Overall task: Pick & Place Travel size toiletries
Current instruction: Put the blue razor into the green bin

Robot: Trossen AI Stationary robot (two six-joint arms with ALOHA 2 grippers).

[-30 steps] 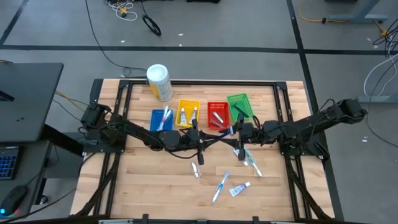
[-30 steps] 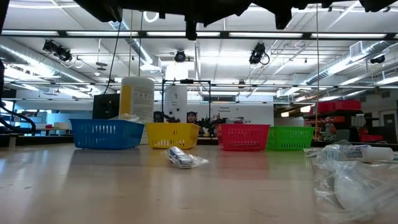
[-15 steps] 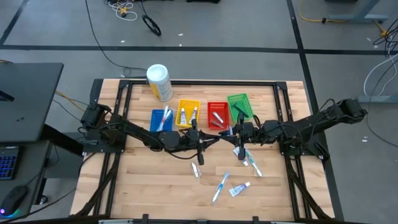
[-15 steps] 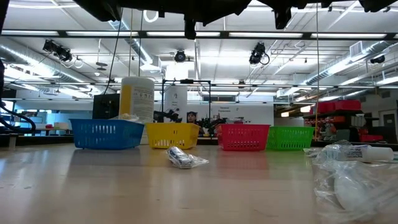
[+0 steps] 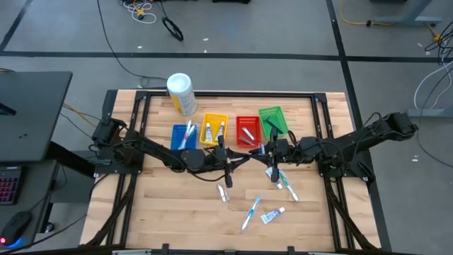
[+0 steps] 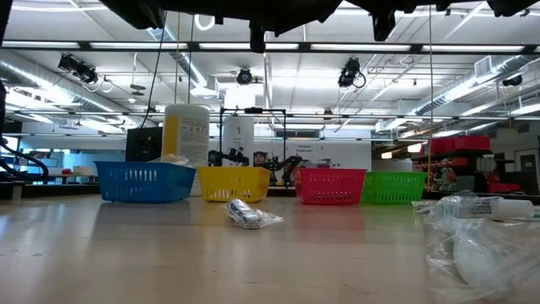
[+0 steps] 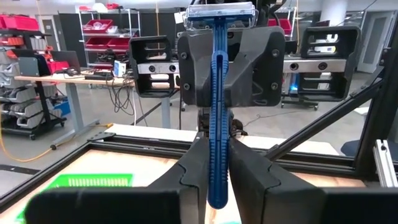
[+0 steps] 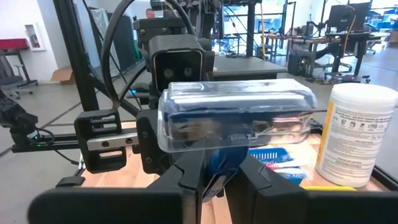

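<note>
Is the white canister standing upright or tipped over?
Upright: the canister stands vertical behind the blue basket, cap on top.

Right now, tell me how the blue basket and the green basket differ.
The blue basket stands at the left end of the row, nearest the canister; the green basket stands at the right end. The blue basket holds slim, light toothbrushes; the green basket holds something dark, too small to name. Both are small plastic baskets with lattice walls.

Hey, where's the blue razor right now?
The blue razor is off the table, pinched between both grippers mid-table in front of the red basket, the left gripper on its handle, the right gripper at its capped head.
</note>
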